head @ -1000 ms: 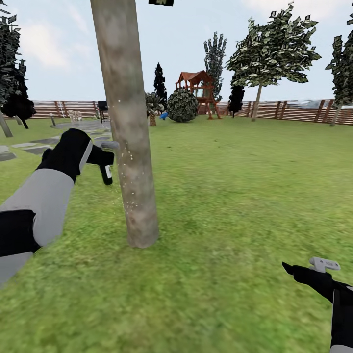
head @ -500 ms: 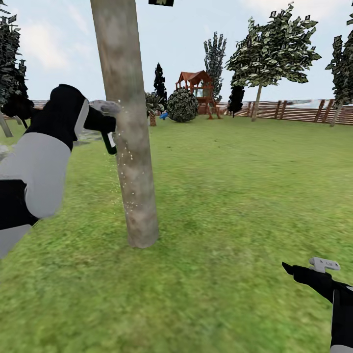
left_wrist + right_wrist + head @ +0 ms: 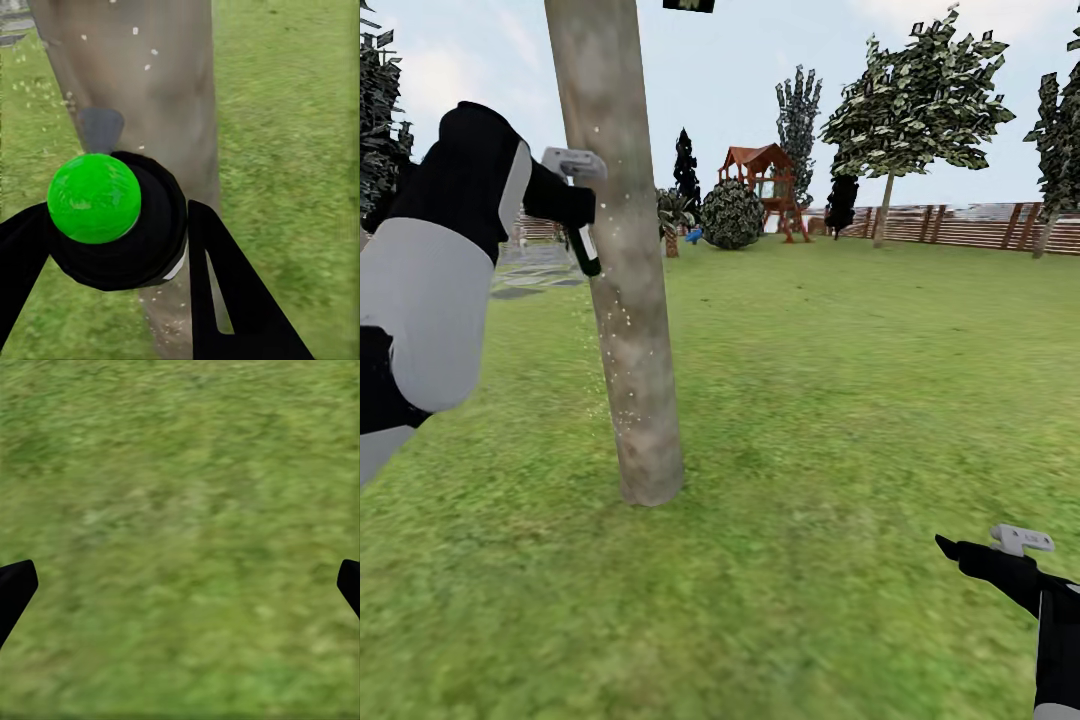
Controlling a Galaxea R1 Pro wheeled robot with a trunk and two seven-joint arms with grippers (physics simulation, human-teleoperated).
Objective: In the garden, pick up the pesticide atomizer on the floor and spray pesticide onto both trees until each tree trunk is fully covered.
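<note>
Higher up the thick grey-brown mottled tree trunk (image 3: pixel 622 250) now, the left gripper (image 3: pixel 575 205) has climbed, fingers (image 3: pixel 225 292) clenched around the slim black pesticide atomizer (image 3: pixel 120 225). Trunk lies straight ahead, touching-close, its long axis vertical. The right gripper (image 3: pixel 985 555) hangs spread, empty, over green grass (image 3: pixel 180 510).

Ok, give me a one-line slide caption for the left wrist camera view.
Left gripper holds the green-capped sprayer close against the tree trunk, droplets speckling the bark.

head view over lawn (image 3: pixel 840 400), left wrist view close on sprayer and trunk, right on grass
</note>
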